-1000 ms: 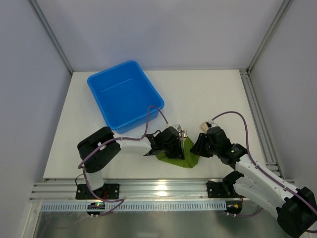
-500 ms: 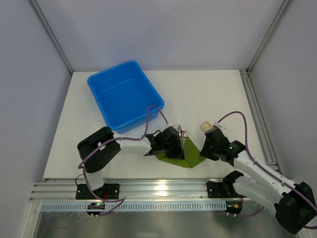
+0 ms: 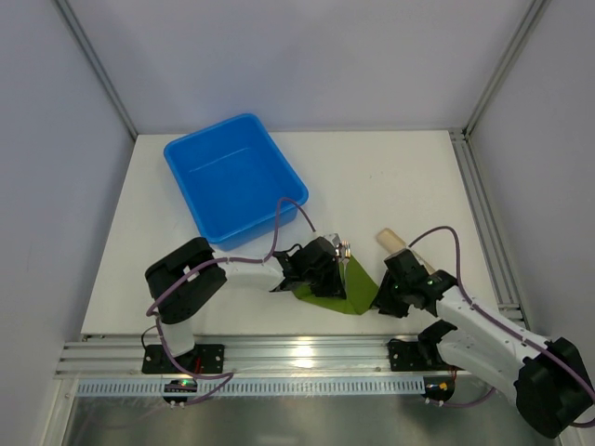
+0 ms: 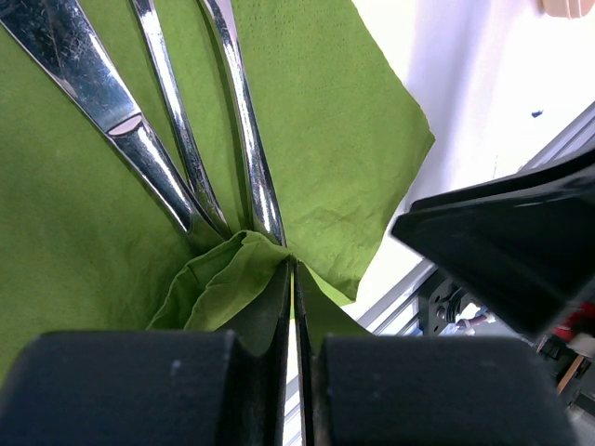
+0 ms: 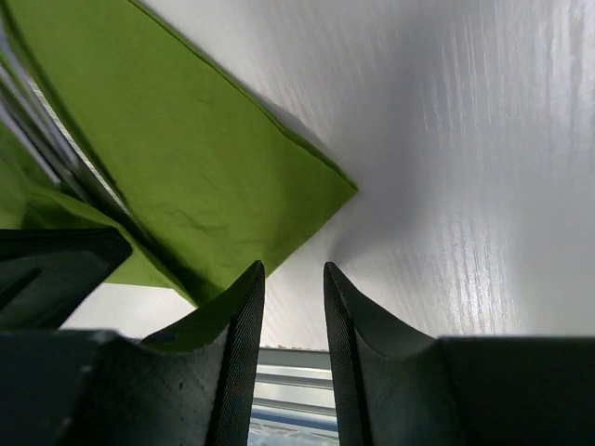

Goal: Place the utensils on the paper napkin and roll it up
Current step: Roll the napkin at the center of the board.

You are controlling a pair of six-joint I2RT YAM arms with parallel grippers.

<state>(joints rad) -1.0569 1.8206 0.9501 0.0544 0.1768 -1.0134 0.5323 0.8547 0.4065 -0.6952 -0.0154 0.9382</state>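
Three utensils [image 4: 181, 139] lie on the napkin [image 4: 316, 139]; left tool [image 4: 290, 271] pinches its fold, right tool [image 5: 293, 283] part-open, empty.

The left arm [image 3: 244, 271] and right arm [image 3: 483, 325] each have white link tubes between bulky black joint housings, a purple cable [image 3: 290, 198] looped outside, a black base [image 3: 181, 358] bolted down, and matte black jaws with ribbed inner faces.

Left wrist view: three slim silvery metal utensils [image 4: 180, 121] cut off by top edge; lower ends hidden under fold of green paper napkin [image 4: 325, 158]. Beige cylinder [image 4: 569, 7] clipped, upper right corner.
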